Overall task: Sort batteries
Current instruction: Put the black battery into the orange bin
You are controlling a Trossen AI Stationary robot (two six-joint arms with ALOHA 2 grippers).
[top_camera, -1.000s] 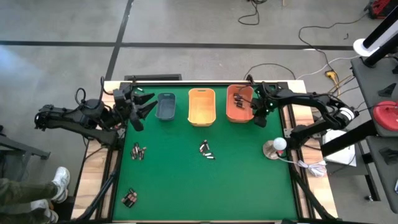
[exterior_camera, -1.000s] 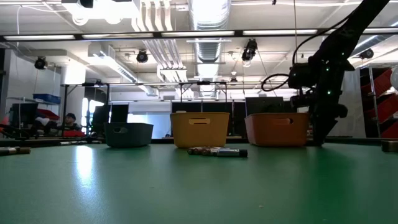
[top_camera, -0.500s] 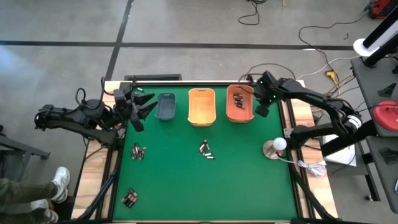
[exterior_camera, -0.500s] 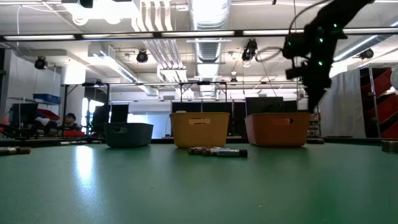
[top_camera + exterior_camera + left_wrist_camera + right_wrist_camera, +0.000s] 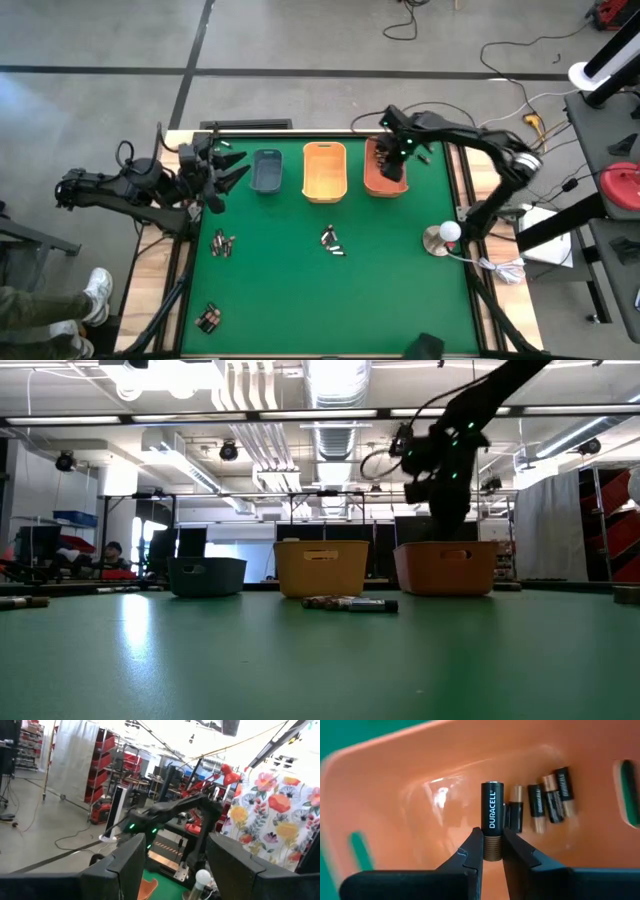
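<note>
Grey concrete floor [image 5: 300,40] crossed by dark seams, loose cables [image 5: 520,55] trailing over it; overhead, a white ceiling with long strip lights [image 5: 330,413] and silver ducting [image 5: 335,385]; red shelving racks [image 5: 102,767] behind a pale curtain [image 5: 70,760]; a floral cloth [image 5: 280,815] hangs nearby.

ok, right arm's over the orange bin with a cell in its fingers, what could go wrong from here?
1. The right gripper pinches the battery only at its lower end, so it might tip or slip before a controlled release.
2. It sits over the orange bin, where other cells already lie; a drop could bounce off them.
3. The left gripper waits open beside the grey-blue bin; loose piles remain, so the arms may later crowd mid-table.
</note>
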